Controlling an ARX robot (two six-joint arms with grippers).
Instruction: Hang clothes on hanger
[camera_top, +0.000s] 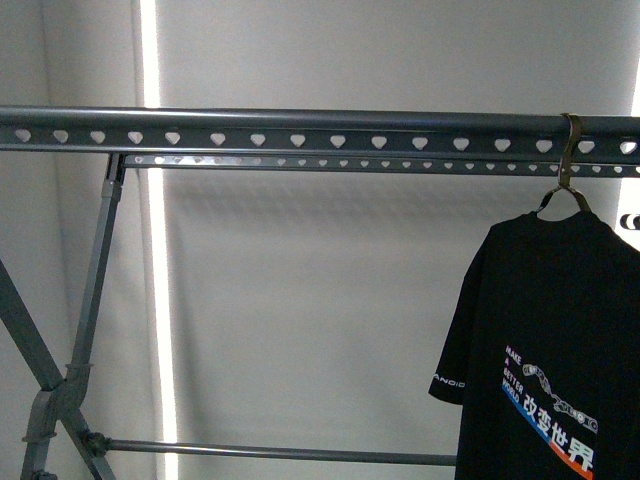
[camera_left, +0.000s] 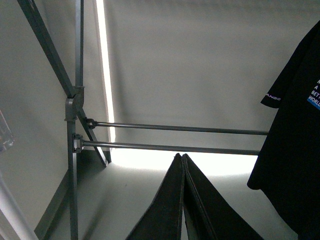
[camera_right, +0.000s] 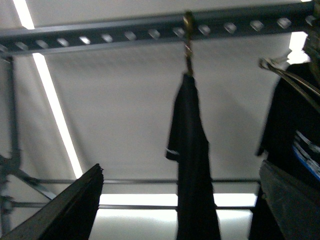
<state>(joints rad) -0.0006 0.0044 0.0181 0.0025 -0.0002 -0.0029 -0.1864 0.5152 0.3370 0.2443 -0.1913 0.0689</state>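
Note:
The black T-shirt (camera_top: 550, 350), with white text and a blue-orange stripe, hangs from a small hook (camera_top: 570, 150) over the top rail of the grey rack (camera_top: 300, 130) at the right. Neither gripper shows in the front view. In the left wrist view my left gripper (camera_left: 182, 159) is shut and empty, low down and left of the T-shirt (camera_left: 295, 125). In the right wrist view my right gripper (camera_right: 180, 167) is open and empty, and the T-shirt (camera_right: 192, 200) hangs edge-on beyond the gap, apart from the fingers (camera_right: 75, 210).
The rack's slanted legs (camera_top: 85, 330) and lower cross bars (camera_left: 175, 129) stand at the left and below. A second dark printed garment (camera_right: 295, 125) on a wire hanger hangs close to my right gripper. A pale curtain with a bright gap (camera_top: 150, 300) is behind.

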